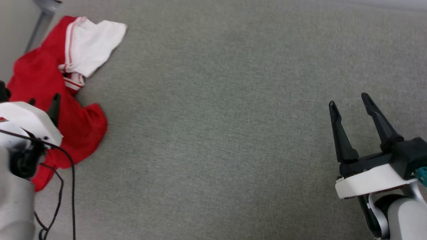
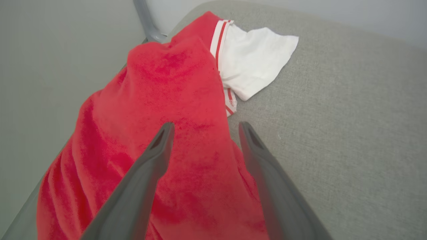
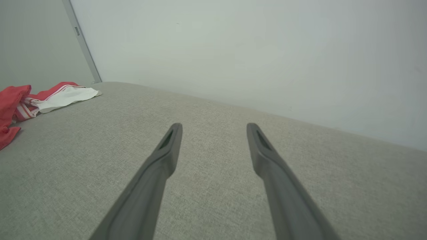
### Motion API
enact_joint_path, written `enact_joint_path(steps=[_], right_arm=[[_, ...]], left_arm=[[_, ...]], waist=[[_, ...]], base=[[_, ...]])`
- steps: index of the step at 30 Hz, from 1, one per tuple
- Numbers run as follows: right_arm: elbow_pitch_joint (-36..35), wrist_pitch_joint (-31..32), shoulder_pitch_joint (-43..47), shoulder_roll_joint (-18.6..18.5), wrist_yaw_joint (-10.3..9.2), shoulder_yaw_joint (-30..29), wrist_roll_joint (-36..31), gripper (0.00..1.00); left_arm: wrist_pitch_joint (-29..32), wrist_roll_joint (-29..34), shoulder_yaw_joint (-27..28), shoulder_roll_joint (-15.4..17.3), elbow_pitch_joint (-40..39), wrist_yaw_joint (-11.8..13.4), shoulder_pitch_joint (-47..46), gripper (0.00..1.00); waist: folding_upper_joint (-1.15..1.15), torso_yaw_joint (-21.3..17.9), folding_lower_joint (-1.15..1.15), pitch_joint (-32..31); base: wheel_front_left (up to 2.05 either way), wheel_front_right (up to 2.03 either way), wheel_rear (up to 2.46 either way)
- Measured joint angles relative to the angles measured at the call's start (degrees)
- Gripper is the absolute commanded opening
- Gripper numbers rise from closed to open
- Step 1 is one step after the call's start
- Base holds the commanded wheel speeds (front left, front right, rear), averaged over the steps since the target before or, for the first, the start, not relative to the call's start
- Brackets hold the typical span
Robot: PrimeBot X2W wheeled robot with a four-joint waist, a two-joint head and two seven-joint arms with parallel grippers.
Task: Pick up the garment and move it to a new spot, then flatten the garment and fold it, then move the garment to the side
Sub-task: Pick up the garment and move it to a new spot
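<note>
red garment [image 1: 36, 73] bunched at the left edge of a grey desk [image 1: 217, 116], left hand [image 2: 205, 126] close over it
the garment's length runs away from the robot, white sleeve at the far end. the left hand's fingers are spread and empty, pointing along the red cloth, so it is far nearer. the right hand [image 1: 348, 101], also spread and empty, sits well apart at the right.
</note>
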Motion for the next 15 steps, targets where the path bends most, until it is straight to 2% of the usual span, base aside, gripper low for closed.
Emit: enact_joint_path(steps=[8,15], right_arm=[[0.3,-0.6,-2.7,-0.9,0.00,0.4,0.5,1.00],[0.6,-1.0,-3.3,-1.3,0.00,0.1,1.1,1.00]], left_arm=[[14.0,-6.0,1.8,6.7,6.4,0.0,-2.7,1.00],[24.3,-8.7,2.2,8.7,9.7,0.7,-3.9,1.00]], waist=[[0.00,-3.1,0.00,6.3],[0.00,-4.7,-0.01,8.5]], base=[[0.00,0.00,0.00],[0.00,0.00,0.00]])
